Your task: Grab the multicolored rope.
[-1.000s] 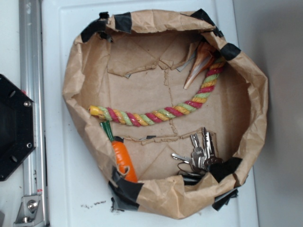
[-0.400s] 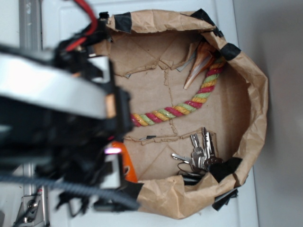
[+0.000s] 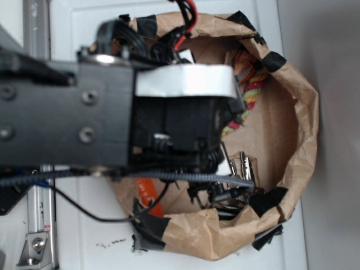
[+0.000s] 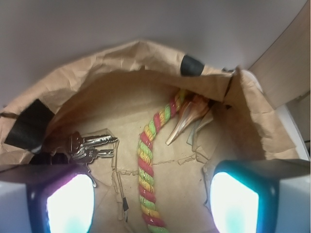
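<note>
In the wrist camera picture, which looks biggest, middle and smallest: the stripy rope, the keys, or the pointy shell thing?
As they look in the wrist view:
1. The multicolored rope, by far the longest.
2. The bunch of keys and the pointed shell-like object look about alike. The shell lies farther from the camera, so I won't rank those two.

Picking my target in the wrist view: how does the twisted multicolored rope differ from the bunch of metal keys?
The red, yellow and green twisted cotton rope is long, running between the open fingers; the silver metal keys are a short cluster, off left. Rope soft-looking, keys shiny. Both lie on the brown paper basket floor.
</note>
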`<move>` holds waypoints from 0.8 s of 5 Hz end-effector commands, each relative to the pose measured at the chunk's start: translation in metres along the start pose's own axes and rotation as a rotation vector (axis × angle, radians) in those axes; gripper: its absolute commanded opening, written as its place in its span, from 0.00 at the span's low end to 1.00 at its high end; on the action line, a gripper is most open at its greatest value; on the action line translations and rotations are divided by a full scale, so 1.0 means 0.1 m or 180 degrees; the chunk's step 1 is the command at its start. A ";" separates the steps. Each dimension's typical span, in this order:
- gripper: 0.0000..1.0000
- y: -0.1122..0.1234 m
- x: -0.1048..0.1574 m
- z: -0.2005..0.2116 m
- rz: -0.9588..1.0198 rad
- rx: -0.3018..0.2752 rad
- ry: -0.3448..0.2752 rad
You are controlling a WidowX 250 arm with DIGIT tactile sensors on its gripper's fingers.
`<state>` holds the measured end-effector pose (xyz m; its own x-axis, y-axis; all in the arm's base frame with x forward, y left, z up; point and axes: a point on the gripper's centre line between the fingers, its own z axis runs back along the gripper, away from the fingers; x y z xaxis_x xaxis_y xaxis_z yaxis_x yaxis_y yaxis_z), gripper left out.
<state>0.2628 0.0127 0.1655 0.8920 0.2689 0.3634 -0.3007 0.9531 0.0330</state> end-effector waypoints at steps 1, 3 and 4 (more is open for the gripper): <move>1.00 0.10 0.12 0.11 0.0073 -0.0016 -0.0120; 1.00 0.03 0.17 -0.46 0.0601 0.0312 0.0338; 1.00 0.02 0.04 -0.92 0.0930 0.0138 0.0351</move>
<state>0.2916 0.0153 0.0658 0.8284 0.5156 0.2188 -0.5310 0.8473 0.0135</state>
